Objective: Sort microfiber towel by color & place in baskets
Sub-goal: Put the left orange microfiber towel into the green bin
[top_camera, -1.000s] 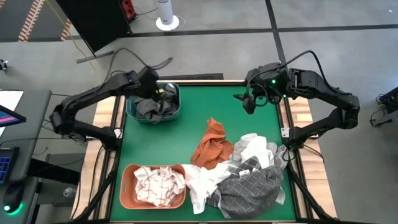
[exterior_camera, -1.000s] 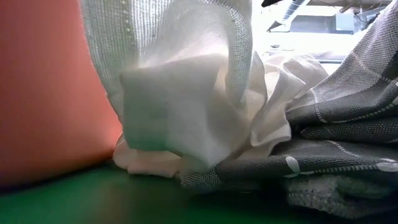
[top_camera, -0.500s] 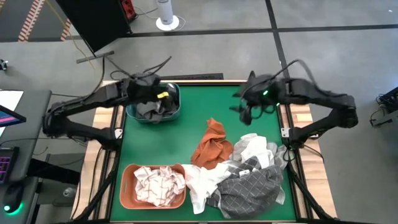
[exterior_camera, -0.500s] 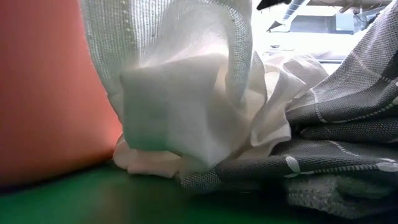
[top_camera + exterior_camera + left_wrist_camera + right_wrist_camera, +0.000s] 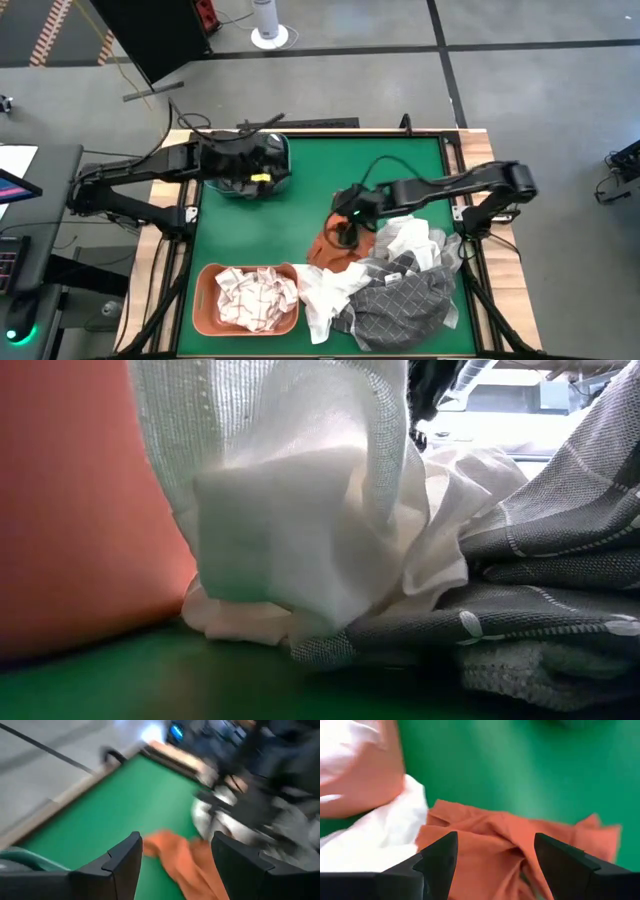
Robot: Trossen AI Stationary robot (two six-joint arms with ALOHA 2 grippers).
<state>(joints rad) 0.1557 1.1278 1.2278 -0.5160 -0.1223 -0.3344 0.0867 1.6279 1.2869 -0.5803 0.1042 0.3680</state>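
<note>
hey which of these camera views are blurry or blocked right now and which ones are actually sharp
High view: sharp overall. Low view: mostly blocked by a white towel and a grey grid towel close to the lens, with bright glare behind. Left wrist view: heavy motion smear, only the fingers crisp. Right wrist view: slightly soft, the rust orange towel readable between open fingers.

No text, label, brand, number or sign can be read anywhere in these views.
</note>
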